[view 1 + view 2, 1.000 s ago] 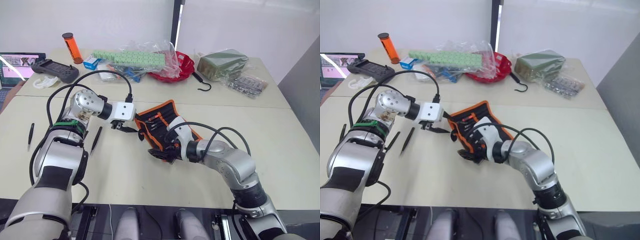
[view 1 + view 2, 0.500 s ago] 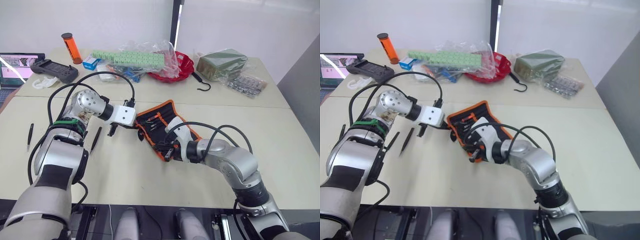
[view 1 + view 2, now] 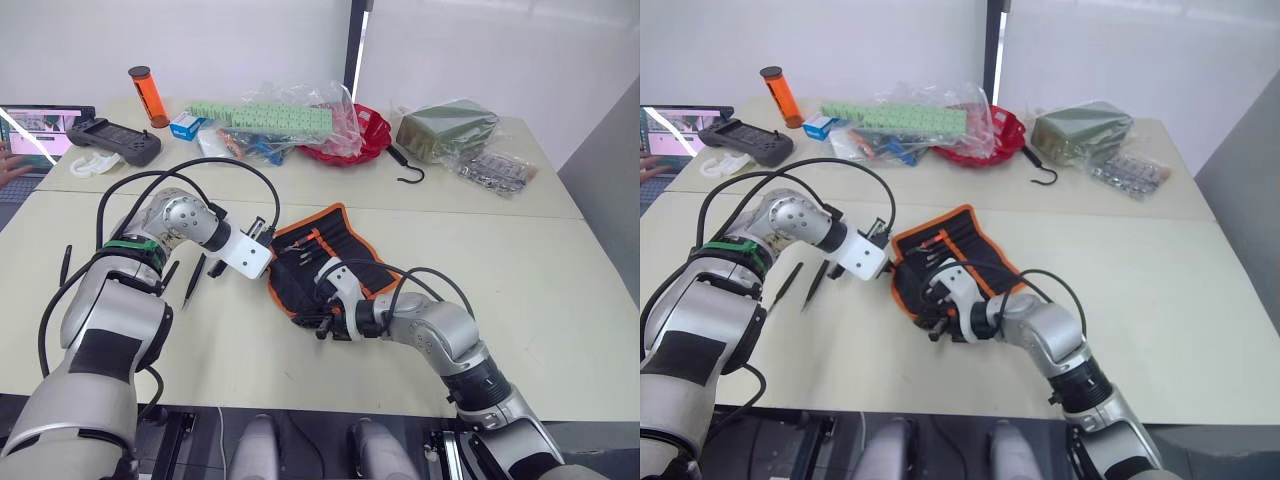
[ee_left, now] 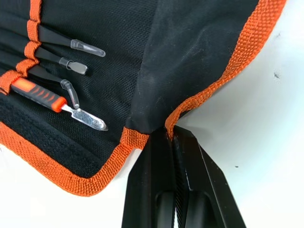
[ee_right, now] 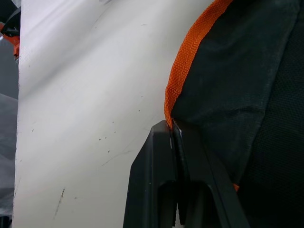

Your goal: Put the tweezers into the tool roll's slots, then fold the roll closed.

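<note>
The tool roll lies open mid-table, black with orange trim. In the left wrist view its slots hold slim tweezers and an orange-handled tool. My left gripper is shut on the orange trim at the roll's left edge. At the roll's near edge, my right gripper is shut on the trim. Loose tweezers lie on the table left of the roll, one more lies further left, and another sits beside my left arm.
Along the far side stand an orange tube, bagged green blocks, a red bowl, a dark green bag and a black hook. A controller, a laptop and a person's hand are far left.
Both grippers went from open to shut on the roll's orange trim. The roll has shifted left and nearer, and now lies flatter.
</note>
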